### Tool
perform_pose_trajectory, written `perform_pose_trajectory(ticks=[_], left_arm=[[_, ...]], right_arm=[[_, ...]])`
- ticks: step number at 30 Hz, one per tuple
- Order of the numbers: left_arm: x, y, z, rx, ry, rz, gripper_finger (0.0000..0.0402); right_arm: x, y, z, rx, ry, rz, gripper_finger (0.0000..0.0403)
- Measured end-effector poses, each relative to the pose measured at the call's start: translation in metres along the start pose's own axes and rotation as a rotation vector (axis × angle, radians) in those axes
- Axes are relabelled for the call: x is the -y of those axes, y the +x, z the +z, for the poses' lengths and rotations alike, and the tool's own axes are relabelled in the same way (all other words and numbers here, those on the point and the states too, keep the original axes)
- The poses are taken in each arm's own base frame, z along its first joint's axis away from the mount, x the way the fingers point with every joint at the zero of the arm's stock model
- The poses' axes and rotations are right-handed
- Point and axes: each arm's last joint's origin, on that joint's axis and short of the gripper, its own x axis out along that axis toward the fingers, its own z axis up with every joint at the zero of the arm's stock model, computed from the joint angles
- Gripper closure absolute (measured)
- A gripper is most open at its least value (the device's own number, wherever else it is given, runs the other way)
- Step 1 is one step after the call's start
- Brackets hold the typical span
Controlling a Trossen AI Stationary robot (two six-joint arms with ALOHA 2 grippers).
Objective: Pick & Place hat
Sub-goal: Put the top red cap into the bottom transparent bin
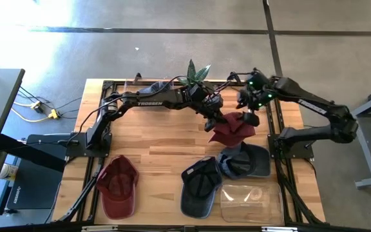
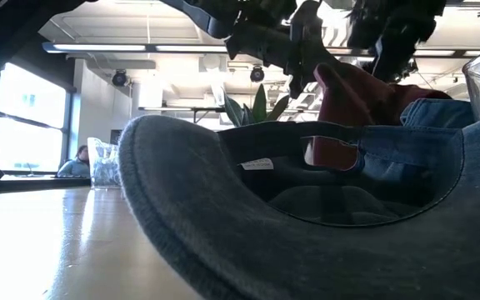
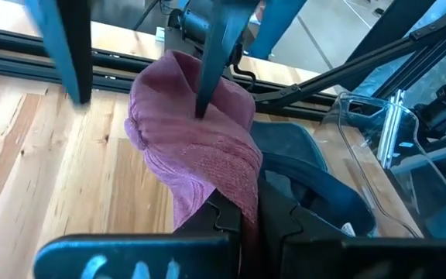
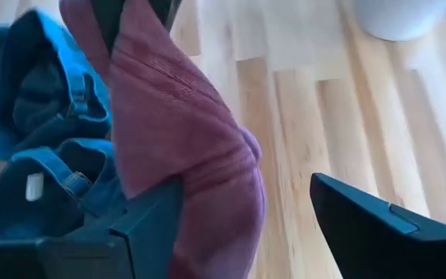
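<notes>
Landmark: the wooden table [image 1: 166, 138], seen from above.
Red cap on the table: a dark red cap [image 1: 117, 187] lies near the table's front left corner, open side up.
Dark blue cap: a dark blue cap [image 1: 199, 187] lies at the front of the table, right of the middle, open side up, just beside the clear box.
Clear box: a clear plastic box [image 1: 250, 202] sits at the front right of the table.
Second blue cap: another blue cap [image 1: 247, 161] lies on the right side of the table, under the hanging red cap and touching the dark blue one.
Plant: a green plant [image 1: 195, 73] stands at the back edge of the table, near the middle.
Left gripper: the left gripper [image 1: 212, 120] is up above the right half of the table. Its fingers are pinched tight on the hanging red cap [image 1: 232, 129].
Hanging red cap: this cap is in the air, above the table's right side. It hangs down all crumpled from the left gripper, over the second blue cap.
Right gripper: the right gripper [image 1: 250, 109] is just beside the hanging red cap, toward the table's back right. Its fingers [image 4: 378, 225] are spread wide, one on each side of the cloth, and are not squeezing it.
</notes>
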Motion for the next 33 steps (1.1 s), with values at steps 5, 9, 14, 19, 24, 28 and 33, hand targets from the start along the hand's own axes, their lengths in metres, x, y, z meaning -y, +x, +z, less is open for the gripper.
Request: perform_pose_trajectory(ticks=[5, 9, 14, 19, 24, 28, 33], left_arm=[[0.000, 0.000, -0.001, -0.006, -0.001, -0.012, 0.0395], [0.000, 0.000, -0.002, -0.013, -0.014, 0.002, 0.0395], [-0.006, 0.000, -0.007, -0.037, -0.140, 0.194, 0.0393], [-0.021, -0.003, -0.018, -0.094, -0.286, 0.310, 0.0348], [-0.049, 0.000, -0.040, -0.161, -0.432, 0.392, 0.0246], [-0.060, -0.009, -0.042, -0.185, -0.524, 0.384, 0.0170], [-0.061, -0.018, -0.045, -0.285, -0.667, 0.362, 0.0136]], right_arm=[[0.006, 0.019, 0.002, -0.037, -0.054, 0.039, 0.0183], [0.005, 0.021, 0.003, -0.077, -0.057, -0.047, 0.0287], [-0.001, 0.025, 0.005, -0.134, 0.007, -0.196, 0.0388], [-0.013, 0.028, 0.006, -0.161, 0.119, -0.310, 0.0392], [-0.020, 0.032, 0.008, -0.153, 0.220, -0.343, 0.0389], [-0.017, 0.031, 0.008, -0.141, 0.290, -0.435, 0.0398], [-0.008, 0.032, 0.008, -0.128, 0.373, -0.436, 0.0392]])
